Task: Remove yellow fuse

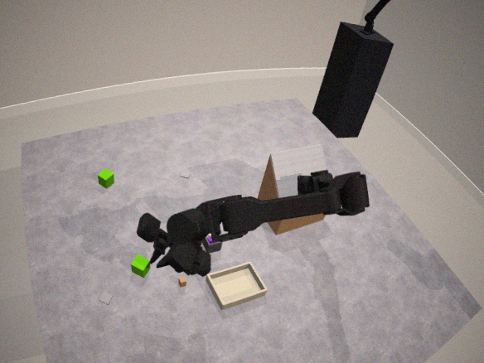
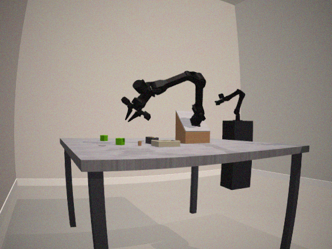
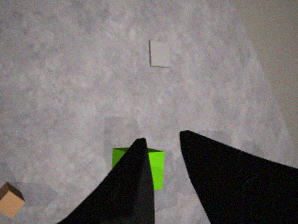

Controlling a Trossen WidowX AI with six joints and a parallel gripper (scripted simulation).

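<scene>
The dark fuse block (image 1: 214,246) (image 2: 151,139) stands near the middle of the table, mostly hidden under my arm in the top view. Only a purple fuse (image 1: 210,239) shows there, and the yellow fuse is hidden. The beige tray (image 1: 214,290) (image 2: 165,143) lies empty just in front of the block. My gripper (image 1: 155,263) (image 2: 128,120) (image 3: 162,144) hangs high above the table, left of the block and over a green cube (image 1: 140,265) (image 2: 120,141) (image 3: 158,165). Its fingers stand a narrow gap apart with nothing between them.
A small tan cube (image 1: 182,282) (image 2: 139,143) (image 3: 9,200) lies between the green cube and the tray. A second green cube (image 1: 105,178) (image 2: 103,137) sits far left. A brown wedge (image 1: 269,186) (image 2: 191,136) carries the arm's base. A flat grey tile (image 1: 105,297) (image 3: 157,54) lies on the table.
</scene>
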